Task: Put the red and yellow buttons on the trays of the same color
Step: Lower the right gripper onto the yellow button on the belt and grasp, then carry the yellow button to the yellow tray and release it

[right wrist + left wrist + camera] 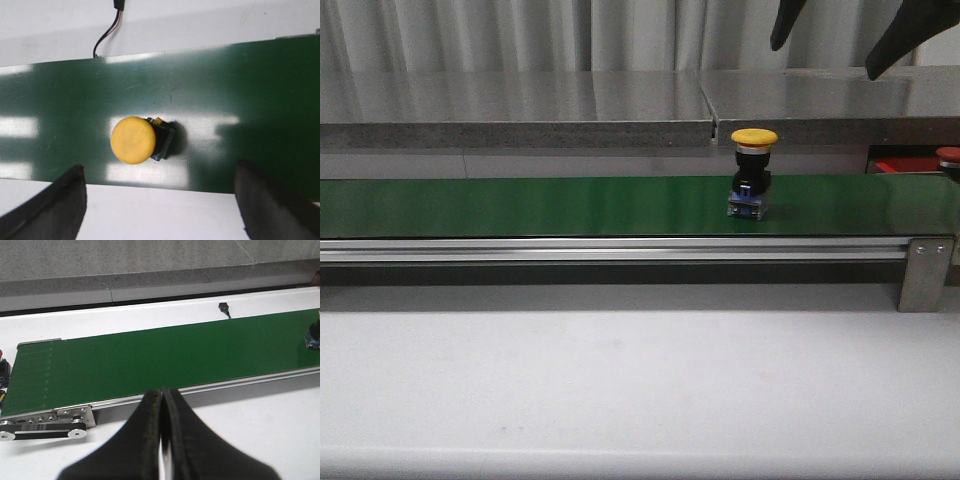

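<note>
A yellow button (754, 137) stands upright on the green belt (520, 205), below the wide-open right end effector (160, 200). It should descend centred, then close on the black body. The left end effector (162, 440) is closed, empty.

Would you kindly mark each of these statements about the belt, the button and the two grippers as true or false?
1. A yellow button stands upright on the green belt. True.
2. The right gripper is closed around the yellow button. False: its fingers are spread wide, with the button below and between them, untouched.
3. The left gripper is shut, with nothing between its fingers. True.
4. The button's cap is blue. False: the cap is yellow, on a dark body with a blue base.
5. The button lies on the white table in front of the belt. False: it sits on the belt itself.
</note>
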Controlling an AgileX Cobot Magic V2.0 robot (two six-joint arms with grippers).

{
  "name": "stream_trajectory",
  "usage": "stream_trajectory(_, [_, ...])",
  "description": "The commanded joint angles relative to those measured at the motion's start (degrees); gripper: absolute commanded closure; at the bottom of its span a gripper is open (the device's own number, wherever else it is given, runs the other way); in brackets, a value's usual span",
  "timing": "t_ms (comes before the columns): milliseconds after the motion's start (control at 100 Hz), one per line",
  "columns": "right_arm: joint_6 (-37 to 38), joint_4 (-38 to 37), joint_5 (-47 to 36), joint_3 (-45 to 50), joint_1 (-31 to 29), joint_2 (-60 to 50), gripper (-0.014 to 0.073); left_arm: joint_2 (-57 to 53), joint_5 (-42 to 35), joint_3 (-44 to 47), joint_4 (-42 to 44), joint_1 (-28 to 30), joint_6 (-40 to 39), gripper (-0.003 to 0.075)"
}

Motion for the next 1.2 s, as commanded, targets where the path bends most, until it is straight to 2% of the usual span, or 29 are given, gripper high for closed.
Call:
stream_trajectory(0, [0.3, 1.0, -0.5, -3.1, 0.0, -0.6, -0.001, 0.1, -4.3, -1.5, -1.0, -0.4, -0.5, 0.0741])
stream_trajectory(290, [0.3, 1.5, 2.6, -6.2, 0.1, 4.8, -0.001, 0.1, -4.3, -1.5, -1.0, -0.4, -0.5, 0.0741])
stream_trajectory(660, [0.3, 1.7, 1.9, -6.4, 0.1, 9.7, -0.0002, 0.1, -4.3, -1.5, -1.0, -0.4, -0.5, 0.0741])
stream_trajectory(730, [0.3, 1.6, 1.4, -6.4, 0.1, 10.2, 0.0057, 0.1, -4.3, -1.5, -1.0, -0.4, -0.5, 0.0741])
stream_trajectory(880, [0.3, -0.3, 0.3, -6.4, -0.1, 10.5, 0.0314, 0.1, -4.3, -1.5, -1.0, -0.4, -0.5, 0.0741])
stream_trajectory(950, [0.3, -1.3, 0.3, -6.4, -0.2, 10.5, 0.0397, 0.1, -4.3, -1.5, -1.0, -0.4, -0.5, 0.0741])
stream_trajectory(1040, [0.1, -2.5, 0.4, -6.4, -0.2, 10.4, 0.0438, 0.1, -4.3, -1.5, -1.0, -0.4, -0.5, 0.0741])
stream_trajectory(1190, [0.0, -5.8, 1.5, -6.4, -0.2, 8.7, 0.0442, 0.1, -4.3, -1.5, -1.0, -0.4, -0.5, 0.0741])
